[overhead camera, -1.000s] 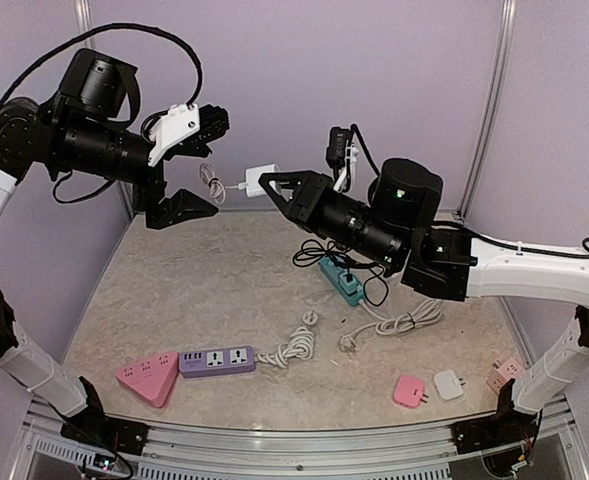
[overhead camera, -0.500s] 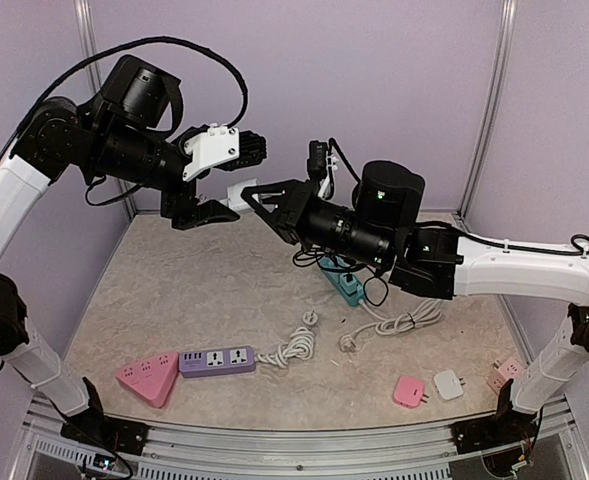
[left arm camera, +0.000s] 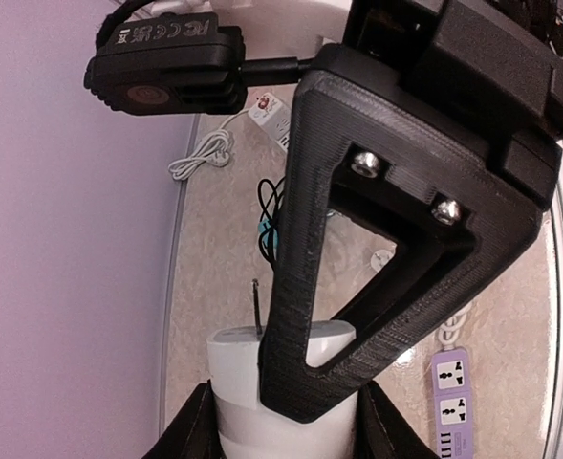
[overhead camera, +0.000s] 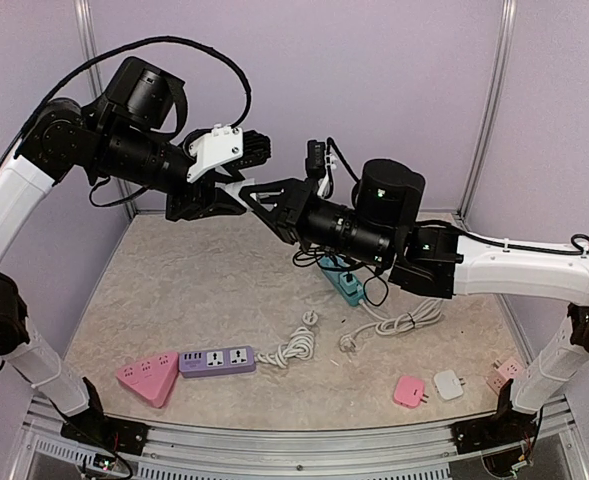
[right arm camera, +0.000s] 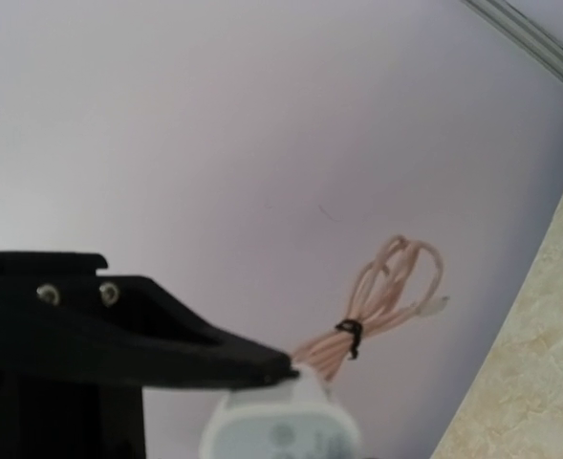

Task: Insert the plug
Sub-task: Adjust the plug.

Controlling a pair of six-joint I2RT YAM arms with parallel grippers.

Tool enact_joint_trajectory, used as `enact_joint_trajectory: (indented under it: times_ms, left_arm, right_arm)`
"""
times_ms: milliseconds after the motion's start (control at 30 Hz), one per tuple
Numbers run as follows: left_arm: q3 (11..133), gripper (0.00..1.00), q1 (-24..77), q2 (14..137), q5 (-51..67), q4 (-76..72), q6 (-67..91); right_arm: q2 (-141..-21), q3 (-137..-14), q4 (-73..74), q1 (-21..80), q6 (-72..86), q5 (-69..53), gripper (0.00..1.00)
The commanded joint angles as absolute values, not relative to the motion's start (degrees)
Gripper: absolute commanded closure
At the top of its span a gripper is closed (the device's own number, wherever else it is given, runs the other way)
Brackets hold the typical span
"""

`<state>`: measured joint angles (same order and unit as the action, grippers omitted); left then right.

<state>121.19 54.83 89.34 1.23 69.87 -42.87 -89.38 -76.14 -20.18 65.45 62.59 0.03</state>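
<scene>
Meeting spot found high over far-left part of table [overhead camera: 204, 290], back wall [overhead camera: 374, 80] pretty close behind. Purple strip [overhead camera: 217, 361] and pink triangular strip [overhead camera: 146, 379] seen well below by near edge, teal strip [overhead camera: 342, 280] further right. Both arms raised, stretched inward, tips brought together mid-air. White plug [left arm camera: 238, 402] held there: clamped by right tool [overhead camera: 254, 200] (pink cable bundle [right arm camera: 381, 296] hanging off it), squeezed on both sides by left tool [overhead camera: 232, 186], fingers only narrowly parted.
</scene>
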Motion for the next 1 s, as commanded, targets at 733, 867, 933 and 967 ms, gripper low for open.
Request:
enact_joint_trajectory:
  times_ms: [733, 867, 933, 967]
  left_arm:
    - [106.3, 1.0, 46.3, 86.9, 14.8, 71.5, -24.2]
    - [104.1, 1.0, 42.5, 87.6, 24.6, 72.4, -21.9]
    - [102.5, 1.0, 42.4, 87.6, 26.0, 72.0, -21.4]
    - [101.6, 1.0, 42.3, 87.6, 26.7, 71.9, -21.2]
  right_arm:
    - [-75.0, -67.6, -0.4, 70.6, -0.4, 21.0, 0.19]
    - [-72.8, -53.9, -14.7, 73.9, -35.6, 7.9, 0.11]
    - [-74.7, -54.0, -17.1, 73.9, -43.4, 6.1, 0.07]
    - [-76.3, -55.9, -15.6, 73.9, -46.5, 6.6, 0.07]
